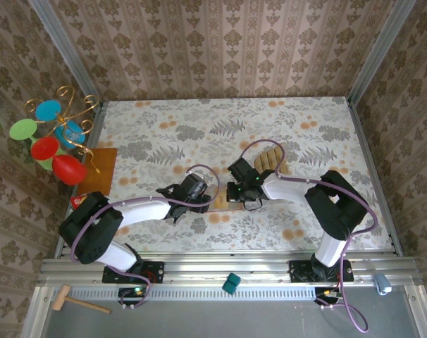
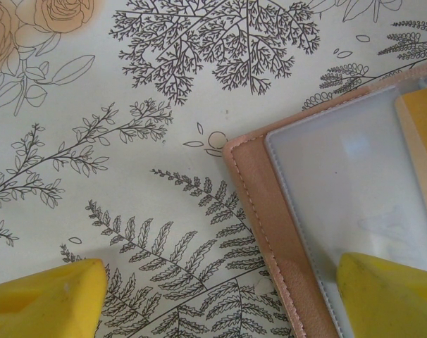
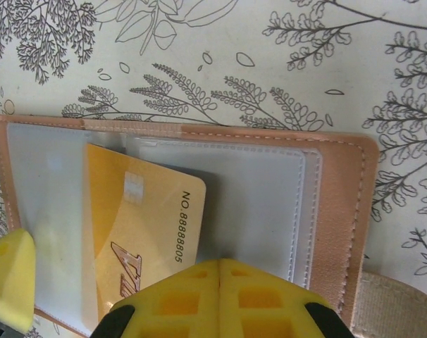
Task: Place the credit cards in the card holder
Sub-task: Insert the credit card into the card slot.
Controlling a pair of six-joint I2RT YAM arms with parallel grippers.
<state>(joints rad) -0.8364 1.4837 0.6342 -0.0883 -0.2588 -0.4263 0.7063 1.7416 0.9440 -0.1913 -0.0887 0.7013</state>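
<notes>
Pinching what looked like the lower edge of one credit card (image 3: pixel 146 232), the right gripper (image 3: pixel 220 296) had its jaws pressed together over the open card holder (image 3: pixel 340 211). The card lay skewed across the holder's inner face, and its left part seemed to sit under the clear sleeve (image 3: pixel 256 204) while its right corner lay on top. The left gripper (image 2: pixel 217 303) was spread wide at the holder's left edge, with one finger on the sleeve and the other off the holder on the tablecloth (image 2: pixel 129 105). The remaining cards (image 1: pixel 270 159) sat fanned just beyond the holder's far side.

Pushed at that slant, the card's corner would likely have caught on the sleeve's stitched seam and bowed, or slipped from the thin pinch. With a single finger pinning it, the holder could have slid or pivoted under the push.
</notes>
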